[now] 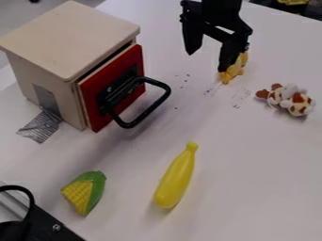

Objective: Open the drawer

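Spread black two-finger gripper [208, 61] hangs apart from the red-fronted drawer [113, 70]

The fingers stand wide apart, pointing down over the white tabletop [232, 155], with nothing between them. The drawer is to the view's left of them and lower, set in a cream wooden box [72, 35], with a dark gap along the top of its front. Its black loop handle [151, 109] juts toward the fingers' side, not touching them. Just behind the view's right-hand finger lies a small yellow toy [236, 69], partly hidden. Near that finger, to the view's right, is a white-and-brown spotted soft toy [290, 99]. Well below the fingers in view lie a long, smooth yellow toy [175, 179] and, farther left, a yellow-and-green toy corn cob [85, 192].
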{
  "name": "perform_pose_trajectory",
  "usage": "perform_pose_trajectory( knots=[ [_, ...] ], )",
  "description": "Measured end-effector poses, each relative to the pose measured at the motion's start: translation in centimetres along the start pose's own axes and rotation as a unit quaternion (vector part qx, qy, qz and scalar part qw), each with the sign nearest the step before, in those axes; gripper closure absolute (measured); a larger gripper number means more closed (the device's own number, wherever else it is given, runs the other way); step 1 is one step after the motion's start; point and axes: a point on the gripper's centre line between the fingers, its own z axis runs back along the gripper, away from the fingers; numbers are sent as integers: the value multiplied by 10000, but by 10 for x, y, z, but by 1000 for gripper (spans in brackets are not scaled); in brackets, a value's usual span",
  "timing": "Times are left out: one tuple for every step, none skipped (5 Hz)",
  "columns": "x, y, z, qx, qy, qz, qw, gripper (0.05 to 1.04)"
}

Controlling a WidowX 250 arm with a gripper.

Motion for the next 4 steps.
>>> perform_pose_trajectory(
  knots=[
    [-6,-1,-11,-36,189,6,9998,86],
    [-33,-3,-30,-144,474,52,9988,86],
    [-59,1,-23,-138,372,134,9991,87],
    [-82,7,-24,-12,377,161,9992,86]
  ],
)
